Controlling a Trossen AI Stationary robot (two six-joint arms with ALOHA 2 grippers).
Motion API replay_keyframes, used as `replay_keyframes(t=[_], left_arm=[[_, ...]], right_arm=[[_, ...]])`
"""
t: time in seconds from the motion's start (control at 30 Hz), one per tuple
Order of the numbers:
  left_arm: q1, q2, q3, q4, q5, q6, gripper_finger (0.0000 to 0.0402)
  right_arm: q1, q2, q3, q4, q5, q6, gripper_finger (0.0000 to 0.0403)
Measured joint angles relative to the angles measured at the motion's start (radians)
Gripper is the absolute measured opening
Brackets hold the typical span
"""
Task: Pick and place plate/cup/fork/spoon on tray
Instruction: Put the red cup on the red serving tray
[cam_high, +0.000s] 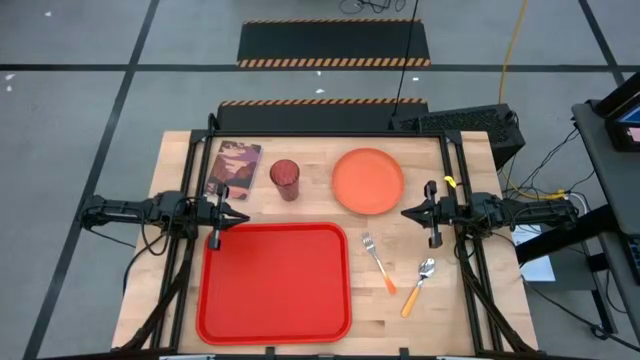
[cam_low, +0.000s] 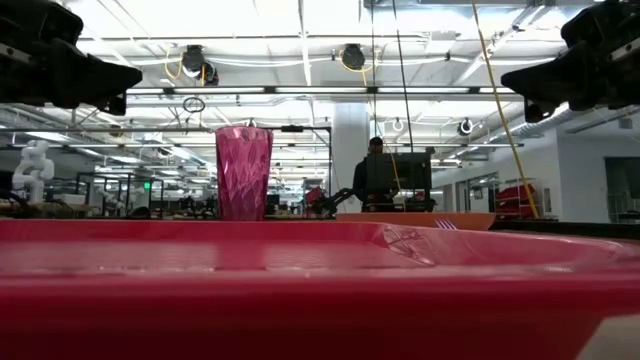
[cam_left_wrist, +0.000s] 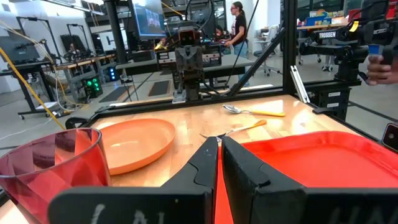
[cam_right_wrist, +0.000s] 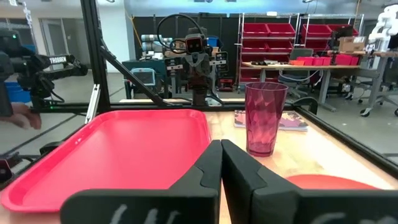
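This is a robotics lab or workshop. A wooden desk (cam_high: 180, 150) stands on a grey floor marked with black tape lines and striped hazard mats (cam_high: 333, 45). Beyond it are shelves of red storage bins (cam_right_wrist: 267, 37), workbenches with monitors (cam_left_wrist: 149, 17), ceiling strip lights (cam_low: 300, 90), and people (cam_left_wrist: 239, 25) standing among equipment.

Wooden table (cam_high: 470, 300), tray (cam_high: 273, 283), plate (cam_high: 368, 181), cup (cam_high: 285, 179)

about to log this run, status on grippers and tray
Left gripper and right gripper shut, holding nothing. Tray bare; plate, cup, fork, spoon on table. Nothing in the way.
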Motion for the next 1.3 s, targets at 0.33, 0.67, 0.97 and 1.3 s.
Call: replay_keyframes(t=[0.33, 0.67, 0.97, 1.3], left_arm=[[0.0, 0.0, 0.0, 0.0, 0.0, 0.0, 0.0026], [0.0, 0.0, 0.0, 0.0, 0.0, 0.0, 0.0026], [0.0, 0.0, 0.0, 0.0, 0.0, 0.0, 0.0026], [0.0, 0.0, 0.0, 0.005, 0.0, 0.0, 0.0026]], right_arm=[[0.0, 0.0, 0.0, 0.0, 0.0, 0.002, 0.0], [0.0, 0.001, 0.0, 0.114, 0.002, 0.041, 0.0], [0.0, 0.029, 0.102, 0.174, 0.002, -0.006, 0.0], [0.0, 0.255, 0.481, -0.053, 0.036, -0.007, 0.0]])
